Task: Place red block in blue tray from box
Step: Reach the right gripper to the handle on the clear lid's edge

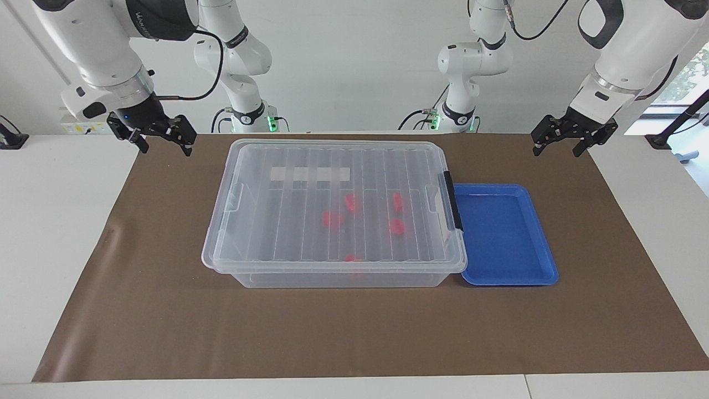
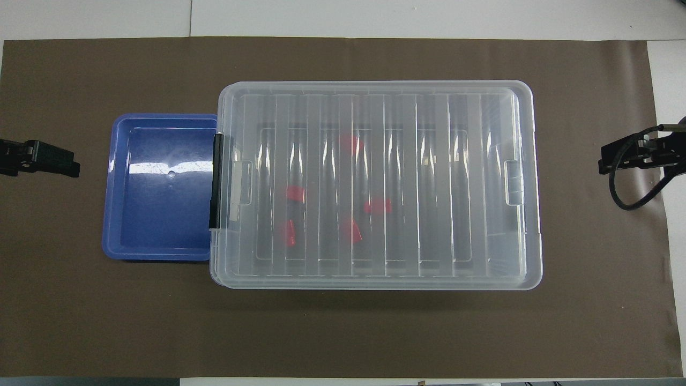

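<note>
The box [image 1: 277,233] is a clear bin with its ribbed lid on, in the middle of the table; it also shows in the overhead view [image 2: 455,187]. Several red blocks lie inside, seen through the lid, among them one [image 1: 333,219] near the middle [image 2: 378,206]. The black latch [image 1: 451,199] is on the short end toward the left arm. The blue tray [image 1: 501,233] sits empty against that end [image 2: 161,214]. My left gripper [image 1: 556,151] is open in the air over the mat's edge [image 2: 40,158]. My right gripper [image 1: 166,148] is open in the air over the other edge [image 2: 632,155].
A brown mat [image 1: 138,310] covers the table under the box and tray. White tabletop [image 1: 55,249] shows at both ends. A black cable loop [image 2: 635,198] hangs by the right gripper.
</note>
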Available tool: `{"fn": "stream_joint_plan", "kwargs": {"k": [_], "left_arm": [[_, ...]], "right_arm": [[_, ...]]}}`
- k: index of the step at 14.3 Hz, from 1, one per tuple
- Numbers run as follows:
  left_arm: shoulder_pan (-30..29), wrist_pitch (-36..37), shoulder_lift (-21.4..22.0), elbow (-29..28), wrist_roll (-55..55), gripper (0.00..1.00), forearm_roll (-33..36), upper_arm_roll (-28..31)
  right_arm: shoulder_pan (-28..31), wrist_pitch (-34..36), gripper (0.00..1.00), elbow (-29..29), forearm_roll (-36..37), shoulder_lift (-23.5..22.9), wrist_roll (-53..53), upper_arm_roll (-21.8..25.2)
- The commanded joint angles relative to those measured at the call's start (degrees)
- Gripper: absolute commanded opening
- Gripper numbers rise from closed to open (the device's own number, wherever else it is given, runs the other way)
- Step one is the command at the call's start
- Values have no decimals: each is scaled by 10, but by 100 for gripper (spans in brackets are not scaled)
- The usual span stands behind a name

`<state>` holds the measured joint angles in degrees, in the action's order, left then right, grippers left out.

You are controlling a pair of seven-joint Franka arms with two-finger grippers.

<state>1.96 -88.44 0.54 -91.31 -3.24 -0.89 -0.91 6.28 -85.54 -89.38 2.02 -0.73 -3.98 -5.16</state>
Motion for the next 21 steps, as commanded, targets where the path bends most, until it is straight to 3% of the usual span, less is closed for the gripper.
{"fn": "stream_joint_plan", "kwargs": {"k": [1, 10, 17, 21], "left_arm": [[-4, 1, 16, -18, -3, 100, -3, -1], [-4, 1, 16, -18, -3, 100, -3, -1], [-4, 1, 16, -18, -3, 100, -3, -1], [-4, 1, 16, -18, -3, 100, -3, -1]], "right_arm": [[6, -11, 100, -14, -6, 11, 20, 0], [5, -14, 100, -13, -7, 8, 14, -6], [5, -48, 100, -20, -7, -3, -79, -67], [5, -110, 100, -66, -6, -12, -128, -97]]}}
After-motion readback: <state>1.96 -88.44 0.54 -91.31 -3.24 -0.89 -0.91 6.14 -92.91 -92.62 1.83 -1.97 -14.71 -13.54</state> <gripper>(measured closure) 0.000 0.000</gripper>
